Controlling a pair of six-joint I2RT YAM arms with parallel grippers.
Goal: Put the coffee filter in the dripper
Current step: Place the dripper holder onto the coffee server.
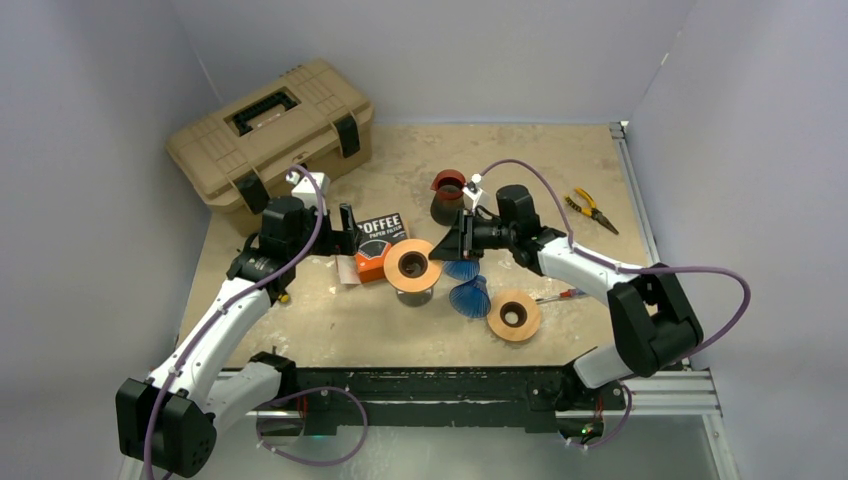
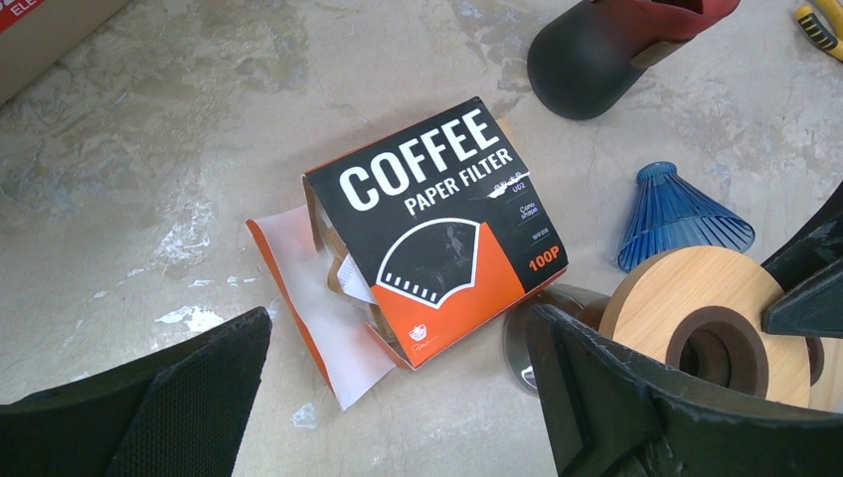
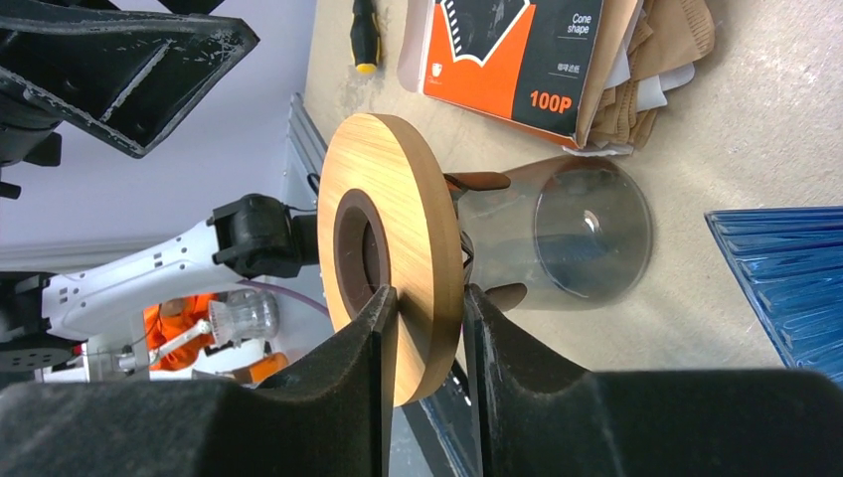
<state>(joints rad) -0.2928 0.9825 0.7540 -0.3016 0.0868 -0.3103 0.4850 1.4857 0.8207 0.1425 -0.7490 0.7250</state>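
1. The right gripper is clenched on the rim of the dripper's wooden collar, one finger pressed to each face. The dripper stands on its glass base just beyond the fingertips. The pinch sits on a thin edge, so any twist or pull could tip the dripper or skid it along the table.
2. The left gripper hangs released and empty, its jaws spread wide, directly above the filter box. The filters lie inside the box, brown edges poking from its torn end, just below and between the fingers. A closing pinch there may catch several papers at once, or only the flap.
3. I cannot tell whether the papers sit loose or wedged. If they are wedged, lifting would probably drag the light box along with them.
4. The collar lies just beside the left gripper's right-hand finger, with the right gripper on its far side. Carrying a filter across risks the two grippers knocking together, or the paper snagging on the finger that lies over the collar.
5. A blue cone lies near the dripper, beneath the right gripper, and a careless sweep could roll it.
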